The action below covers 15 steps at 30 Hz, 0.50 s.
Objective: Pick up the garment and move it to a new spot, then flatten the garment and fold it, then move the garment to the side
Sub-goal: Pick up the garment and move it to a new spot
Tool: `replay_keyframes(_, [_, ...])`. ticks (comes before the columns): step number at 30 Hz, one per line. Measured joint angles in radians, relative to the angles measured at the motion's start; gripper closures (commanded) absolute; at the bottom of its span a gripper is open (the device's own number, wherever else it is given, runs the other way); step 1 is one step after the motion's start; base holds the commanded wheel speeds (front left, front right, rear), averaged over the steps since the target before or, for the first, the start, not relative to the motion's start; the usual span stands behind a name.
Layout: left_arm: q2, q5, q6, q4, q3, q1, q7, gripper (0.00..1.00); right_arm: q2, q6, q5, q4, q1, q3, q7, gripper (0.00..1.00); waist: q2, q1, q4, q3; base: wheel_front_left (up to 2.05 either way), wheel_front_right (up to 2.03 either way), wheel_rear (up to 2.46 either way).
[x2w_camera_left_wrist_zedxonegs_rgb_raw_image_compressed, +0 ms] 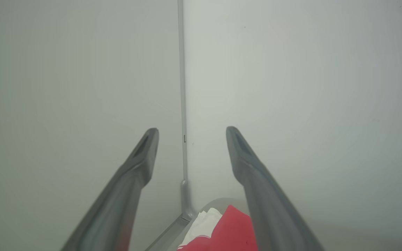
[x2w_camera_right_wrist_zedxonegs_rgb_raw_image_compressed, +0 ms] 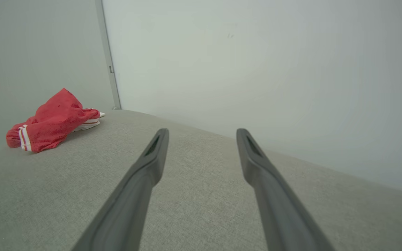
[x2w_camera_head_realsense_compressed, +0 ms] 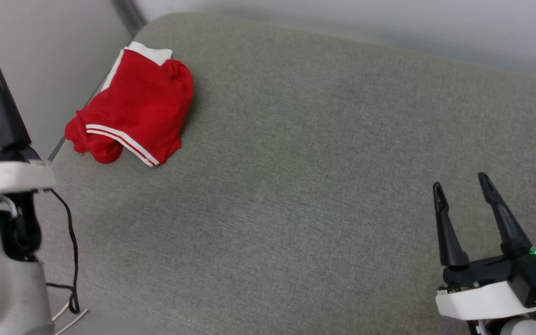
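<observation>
Currently, I am seeing the garment (x2w_camera_head_realsense_compressed: 133, 107) lying bunched in a loose heap on the grey fabric-covered counter (x2w_camera_head_realsense_compressed: 305, 177). A white sleeve is showing at the garment's far edge and striped trim at its near edge. The counter's rounded far corner is sitting just beside the garment. The left claw (x2w_camera_left_wrist_zedxonegs_rgb_raw_image_compressed: 190, 134) is hovering near the garment, to its left and nearer the robot, apart from the cloth. Its fingers are standing wide and are holding nothing. The right claw (x2w_camera_head_realsense_compressed: 459, 182) is hovering well apart from the garment, far to its right and nearer the robot, with its fingers likewise spread wide and empty. A black cable (x2w_camera_head_realsense_compressed: 70, 242) is hanging on the garment's near side. A pale wall (x2w_camera_right_wrist_zedxonegs_rgb_raw_image_compressed: 257, 69) is rising just behind the garment.
</observation>
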Motion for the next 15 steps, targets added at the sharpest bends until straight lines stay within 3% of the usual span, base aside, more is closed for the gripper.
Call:
replay_keyframes(8, [0.179,-0.102,-0.029,0.13,0.006,-0.262,0.032,0.0,-0.022,0.0,-0.051,-0.079,-0.071,-0.025,0.0,0.0,0.0,0.0001,-0.052,0.173,0.0,0.0,0.0])
replay_keyframes(15, [0.354,-0.233,-0.035,0.248,-0.122,-0.416,0.174,0.0,-0.058,0.0,-0.065,-0.148,-0.11,-0.035,0.0,0.0,0.0,0.0002,-0.088,0.312,0.0,0.0,0.0])
